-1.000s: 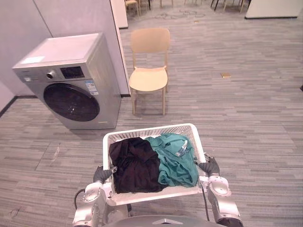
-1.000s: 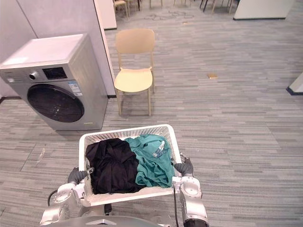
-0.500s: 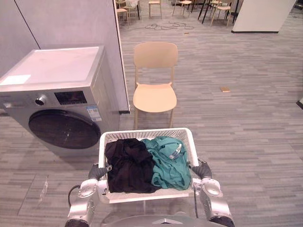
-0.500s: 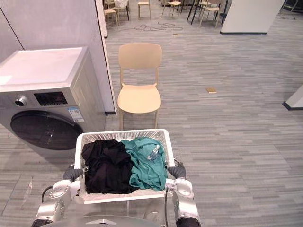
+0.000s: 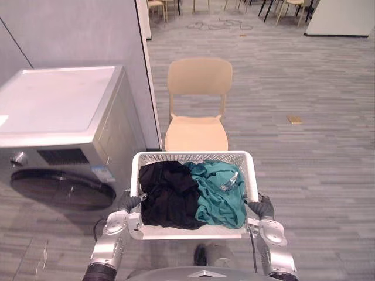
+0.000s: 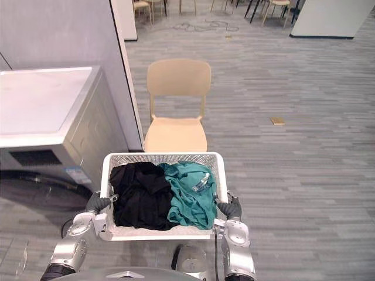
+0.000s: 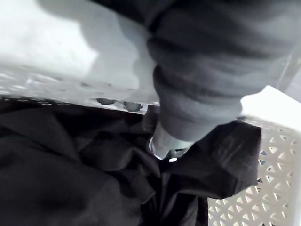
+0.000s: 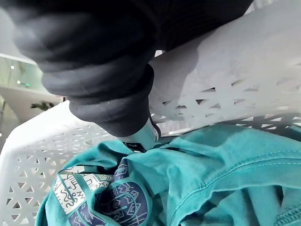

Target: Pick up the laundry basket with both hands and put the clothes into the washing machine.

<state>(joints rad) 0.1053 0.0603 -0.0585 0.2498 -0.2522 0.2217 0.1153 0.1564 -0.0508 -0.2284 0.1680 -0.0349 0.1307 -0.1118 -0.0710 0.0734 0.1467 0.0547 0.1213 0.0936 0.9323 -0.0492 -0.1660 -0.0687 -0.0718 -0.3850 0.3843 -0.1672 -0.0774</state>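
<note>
Before the robot, the laundry basket [image 5: 193,157] is held up, the left hand [image 5: 130,202] and right hand [image 5: 262,206] each clamped on a side rim. Black and teal clothes [image 5: 199,196] lie inside. Its far rim overlaps the chair [image 5: 197,132]. The washing machine [image 5: 58,111] stands close left, its door blurred. Open floor [image 5: 316,175] lies right.

The basket [image 5: 193,156] between my hands is white, its walls a lattice of small triangular holes. By my dark-covered left hand [image 5: 126,202] lies a plain black garment [image 5: 167,193]. By my equally dark right hand [image 5: 262,206] is a teal shirt [image 5: 220,196] with a navy-and-white printed emblem. Beyond my left hand, the washing machine [image 5: 58,111] is silver-grey with a dark door. The chair [image 5: 198,82] ahead is pale beige, and the floor [image 5: 304,170] is grey streaked planks.
</note>
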